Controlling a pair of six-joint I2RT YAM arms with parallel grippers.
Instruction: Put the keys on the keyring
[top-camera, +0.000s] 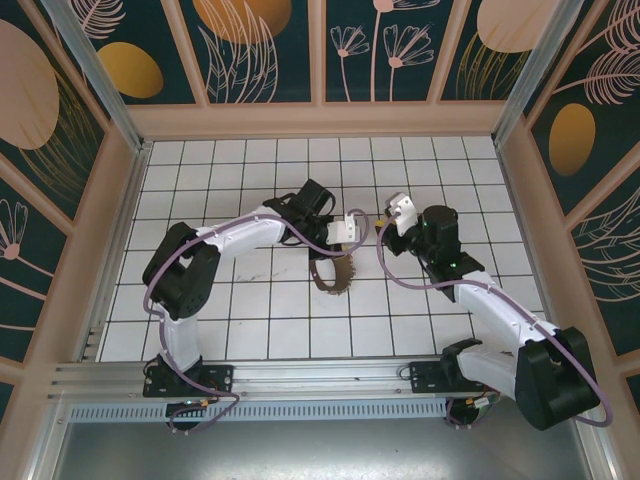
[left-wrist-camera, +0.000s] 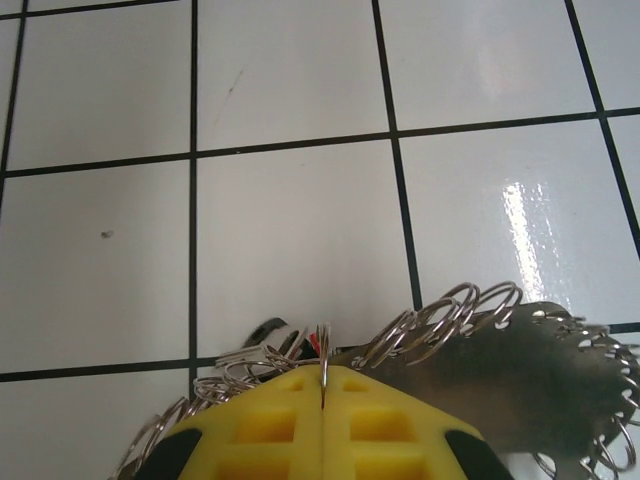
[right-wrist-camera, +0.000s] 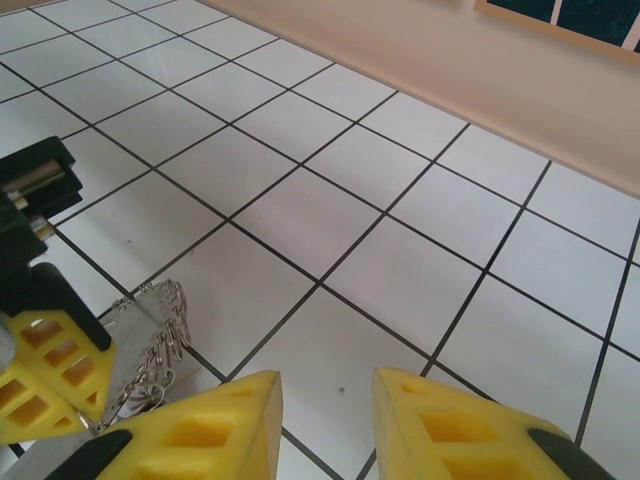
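**Left arm pinches the stiff keyring; right arm waits empty**

The thin, pale-grey metal keyring, fringed with many small silvery rings, sits at the middle of the white tiled table, just under the left gripper. In the left wrist view the left gripper has its yellow fingers pressed together, with one thin wire of the keyring standing up in the seam between them. Whether the keyring's far end rests on the tile or hangs free cannot be told. A sliver of red just behind the fingertips may be the tag of one of the keys, but it is too small to be sure.

The right gripper hovers near, to the right. In its own view the right gripper stands with jaws apart and nothing between them, and the keyring lies off to its left.

The keyring looks flat and stiff. It will likely swing and twist from a single pinch point, and its fringe can snag or tangle. The smooth thin wire is probably slippery between foam-like pads, so a firm pinch square across the wire, close to where a key must enter, seems best. A second hold nearby would keep the loop steady. The keys, thin and stiff, are best taken by their plastic tags.
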